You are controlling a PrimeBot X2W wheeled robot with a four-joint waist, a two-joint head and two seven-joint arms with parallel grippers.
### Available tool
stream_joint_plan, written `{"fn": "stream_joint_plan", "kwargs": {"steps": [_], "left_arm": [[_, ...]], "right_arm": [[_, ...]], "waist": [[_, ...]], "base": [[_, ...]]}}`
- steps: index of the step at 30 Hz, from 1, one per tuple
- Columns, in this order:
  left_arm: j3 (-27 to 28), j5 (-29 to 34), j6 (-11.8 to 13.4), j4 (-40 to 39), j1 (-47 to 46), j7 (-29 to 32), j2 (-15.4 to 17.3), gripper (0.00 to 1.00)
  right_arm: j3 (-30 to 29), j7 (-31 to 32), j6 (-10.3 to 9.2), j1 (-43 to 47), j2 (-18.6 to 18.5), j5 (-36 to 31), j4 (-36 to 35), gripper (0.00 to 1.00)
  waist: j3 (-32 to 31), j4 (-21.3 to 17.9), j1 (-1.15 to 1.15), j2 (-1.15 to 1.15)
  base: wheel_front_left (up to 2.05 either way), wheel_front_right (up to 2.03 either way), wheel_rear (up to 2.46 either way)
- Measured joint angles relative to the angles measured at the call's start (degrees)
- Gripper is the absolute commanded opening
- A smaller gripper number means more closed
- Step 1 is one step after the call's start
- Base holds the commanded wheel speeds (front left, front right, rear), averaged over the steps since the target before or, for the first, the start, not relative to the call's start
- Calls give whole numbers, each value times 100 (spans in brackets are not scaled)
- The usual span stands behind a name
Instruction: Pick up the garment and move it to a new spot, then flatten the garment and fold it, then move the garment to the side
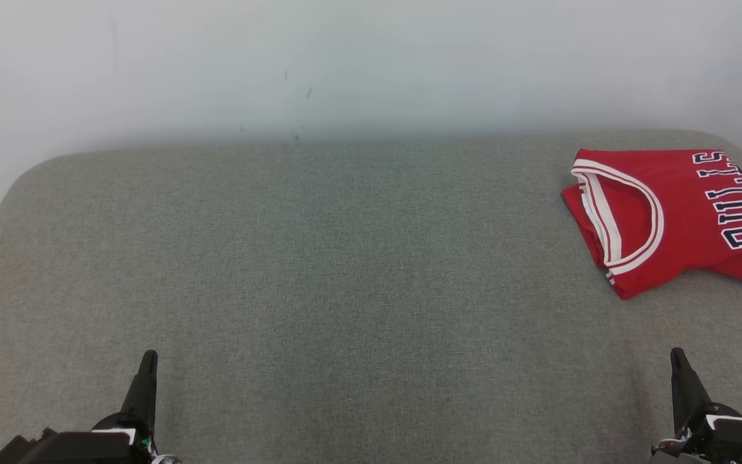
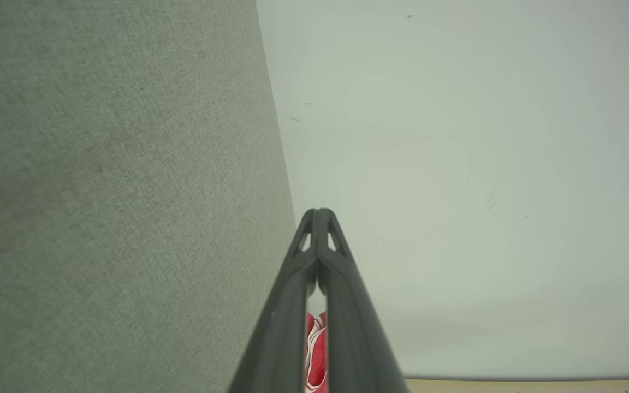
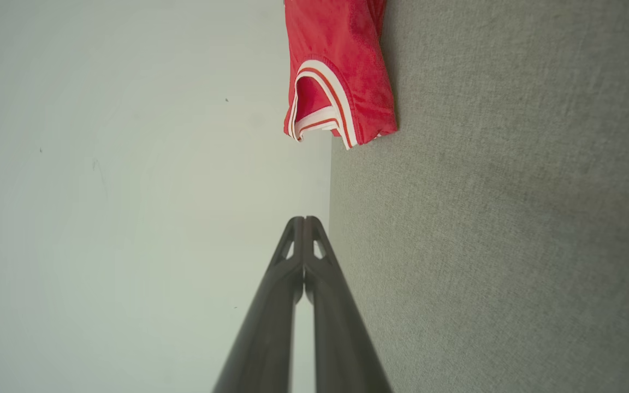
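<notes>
Head view first: the left hand (image 1: 149, 356) runs off the bottom edge, one dark finger (image 1: 142, 386) showing edge-on, so its gap can't be read here. Same story for the right hand (image 1: 677, 353). The counter (image 1: 345, 270) is clipped at the bottom and both sides. The red Bulls jersey (image 1: 667, 212) lies folded, its under layers hidden beneath the top panel. Left wrist view now: a red-and-white sliver of it peeks between the fingers, the rest behind them and past the bottom edge. Right wrist view: the top edge chops the jersey. On the wall (image 1: 474, 64), the dark specks (image 1: 308, 93) are too small to identify.
</notes>
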Motion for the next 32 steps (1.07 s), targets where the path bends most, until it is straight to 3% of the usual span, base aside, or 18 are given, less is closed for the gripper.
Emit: {"fn": "stream_joint_plan", "kwargs": {"steps": [32], "left_arm": [[0,0,0,-2,0,0,0,0]], "right_arm": [[1,0,0,-1,1,0,1,0]], "waist": [[0,0,0,0]], "base": [[0,0,0]]}}
